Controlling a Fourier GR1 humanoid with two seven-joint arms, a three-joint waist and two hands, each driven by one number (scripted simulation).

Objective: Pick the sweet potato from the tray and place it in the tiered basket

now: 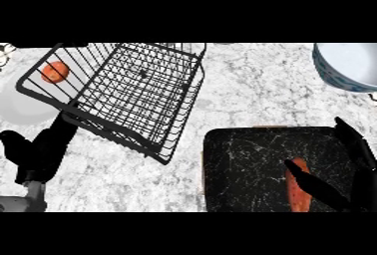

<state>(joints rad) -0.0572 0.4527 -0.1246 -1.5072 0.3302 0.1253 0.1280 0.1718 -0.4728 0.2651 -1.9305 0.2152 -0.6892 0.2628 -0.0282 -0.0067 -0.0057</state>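
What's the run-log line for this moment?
phase: reaching | right hand: open over sweet potato on tray | left hand: resting, open | tiered basket: no sweet potato yet

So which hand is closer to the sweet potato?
Right. The right hand is over the tray, its fingers on both sides of the sweet potato. The left hand is far across the counter, under the basket.

Sweet potato [298,191] on tray [243,169], right of tiered basket [125,94].
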